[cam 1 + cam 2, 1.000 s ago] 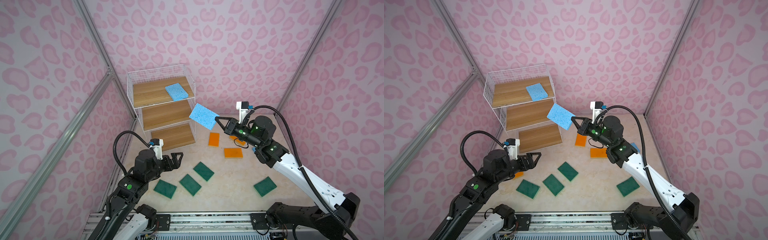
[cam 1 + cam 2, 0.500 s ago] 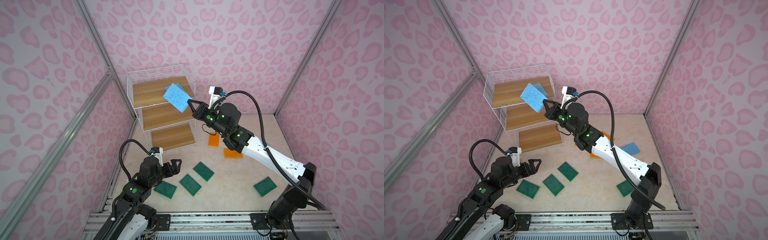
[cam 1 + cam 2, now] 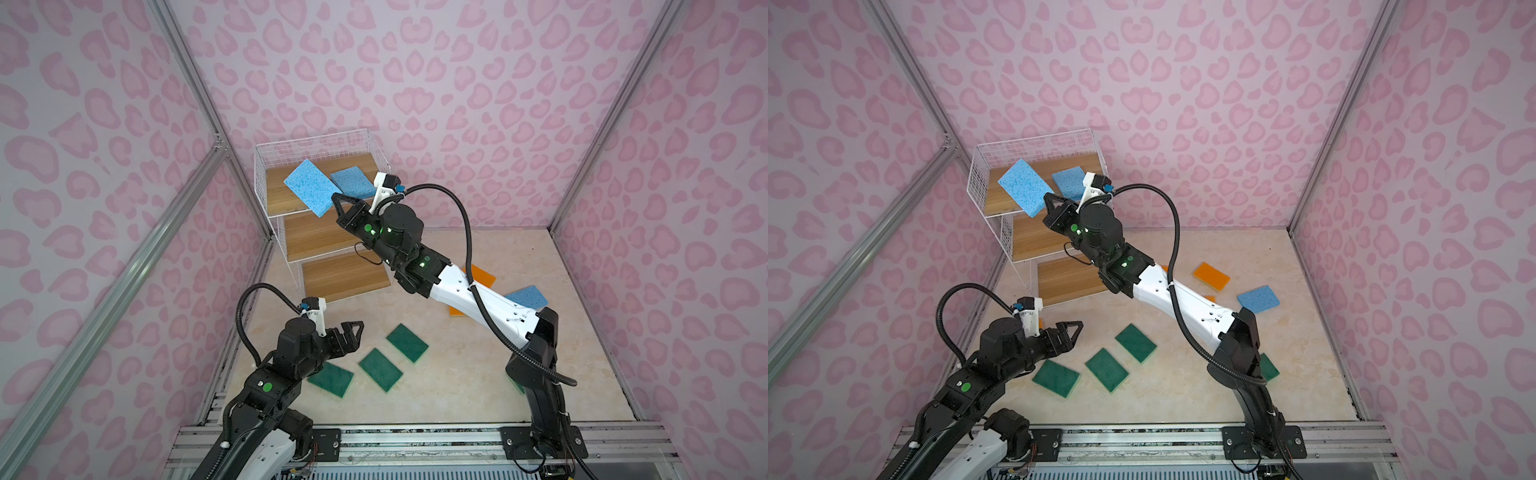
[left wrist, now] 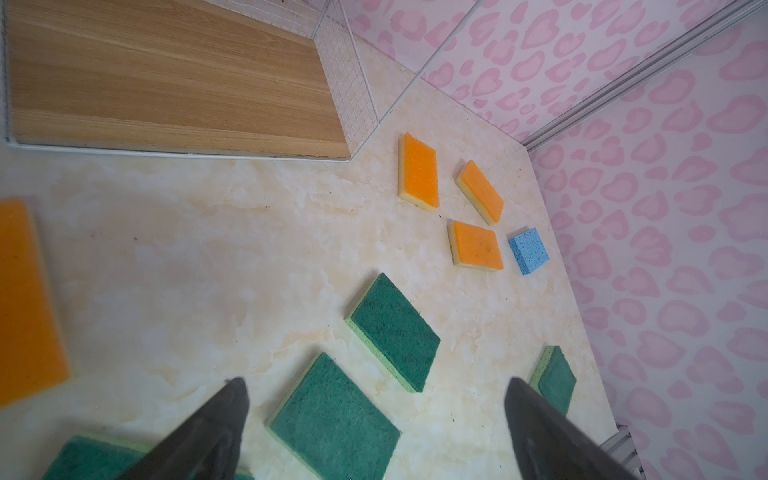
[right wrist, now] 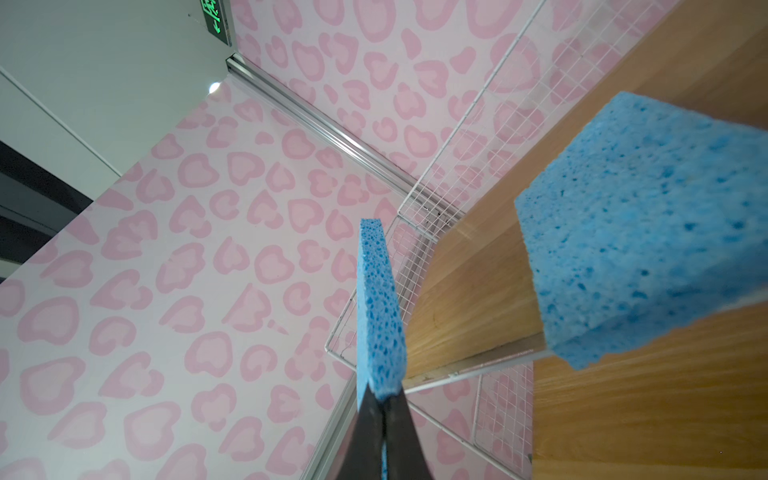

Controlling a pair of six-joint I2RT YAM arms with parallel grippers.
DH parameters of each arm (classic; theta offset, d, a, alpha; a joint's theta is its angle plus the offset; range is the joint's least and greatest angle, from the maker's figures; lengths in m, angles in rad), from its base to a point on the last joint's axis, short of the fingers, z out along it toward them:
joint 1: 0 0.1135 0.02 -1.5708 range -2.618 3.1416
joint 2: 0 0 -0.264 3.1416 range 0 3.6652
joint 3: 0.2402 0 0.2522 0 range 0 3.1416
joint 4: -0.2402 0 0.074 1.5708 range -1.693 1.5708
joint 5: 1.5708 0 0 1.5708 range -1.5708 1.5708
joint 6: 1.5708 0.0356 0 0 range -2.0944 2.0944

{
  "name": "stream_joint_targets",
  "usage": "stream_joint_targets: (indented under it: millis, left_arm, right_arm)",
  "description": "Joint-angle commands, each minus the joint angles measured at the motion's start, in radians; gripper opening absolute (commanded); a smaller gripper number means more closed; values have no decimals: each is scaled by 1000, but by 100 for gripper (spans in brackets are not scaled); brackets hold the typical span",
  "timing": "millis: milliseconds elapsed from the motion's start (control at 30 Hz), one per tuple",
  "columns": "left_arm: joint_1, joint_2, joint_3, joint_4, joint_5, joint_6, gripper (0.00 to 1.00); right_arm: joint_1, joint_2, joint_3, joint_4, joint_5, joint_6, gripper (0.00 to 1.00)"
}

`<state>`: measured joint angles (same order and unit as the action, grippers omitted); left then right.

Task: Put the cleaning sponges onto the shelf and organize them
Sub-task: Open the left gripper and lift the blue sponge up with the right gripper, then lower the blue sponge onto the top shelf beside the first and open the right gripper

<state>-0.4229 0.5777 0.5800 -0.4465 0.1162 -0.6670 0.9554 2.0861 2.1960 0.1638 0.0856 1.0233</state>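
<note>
Because the right gripper (image 3: 335, 201) is clamped shut on one end of the held blue sponge (image 3: 308, 187), the slab juts tilted over the top board of the shelf (image 3: 279, 198), beside a second blue sponge (image 3: 352, 182) lying there (blues seemingly grouped together). The left gripper (image 3: 352, 332) hangs empty, jaws wide apart, above the green sponges (image 3: 380, 370) on the floor (image 3: 457, 374), probably readying a pick.

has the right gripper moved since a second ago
Yes: the right gripper, holding a speckled light blue sponge, moved left from beside the white wire shelf to over its top wooden board.
</note>
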Motion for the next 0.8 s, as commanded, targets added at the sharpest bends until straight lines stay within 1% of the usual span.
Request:
stream_joint_targets:
  millis: [0, 133, 367, 567, 767]
  left_arm:
    - [1, -5, -3, 13, 12, 14, 97]
    - [1, -13, -7, 7, 22, 17, 97]
    - [1, -25, -19, 5, 33, 18, 97]
    - [1, -39, -24, -4, 34, 16, 97]
    - [1, -50, -21, -15, 32, 14, 97]
  right_arm:
    - [1, 52, 72, -54, 40, 98, 0]
    - [-3, 98, 153, -156, 54, 183, 0]
    - [-3, 100, 146, -187, 86, 324, 0]
    - [-4, 101, 153, -207, 140, 364, 0]
    - [-23, 120, 177, -233, 142, 429, 0]
